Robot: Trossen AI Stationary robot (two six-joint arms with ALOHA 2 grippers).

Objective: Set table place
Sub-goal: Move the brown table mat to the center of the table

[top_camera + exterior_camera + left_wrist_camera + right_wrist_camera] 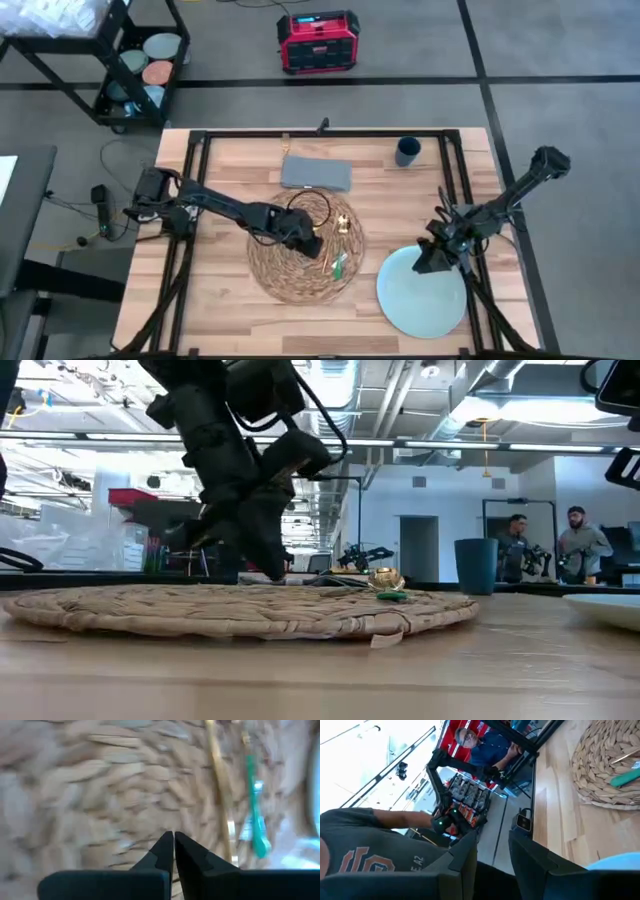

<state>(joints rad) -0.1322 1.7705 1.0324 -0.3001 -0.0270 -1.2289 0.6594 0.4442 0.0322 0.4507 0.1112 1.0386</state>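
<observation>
A round woven placemat point(290, 272) lies mid-table on the wooden table point(230, 300). Gold cutlery point(343, 225) and a green-handled piece point(340, 263) lie on the mat's right part. My left gripper point(315, 243) is shut and points down over the mat's middle point(90, 785), just left of the cutlery point(220, 795). A pale blue-green plate point(425, 295) rests flat on the table to the right of the mat. My right gripper point(432, 262) stands open at the plate's far-right rim. A grey napkin point(316, 173) and a dark cup point(407, 152) sit at the far side. My left gripper point(277, 572) points down with its shut fingertips very close to the placemat point(200, 610); I cannot tell whether they touch it. My right gripper point(492, 852) has nothing between its fingers; the plate's rim point(620, 862) lies beside one finger, and I cannot tell whether they touch.
Black rails point(195, 200) run along the table's left, right and far sides. A black cart point(120, 60) and a red box point(318, 42) stand on the floor beyond the far edge. People stand in the room behind point(580, 545). Bare wood lies near the front left.
</observation>
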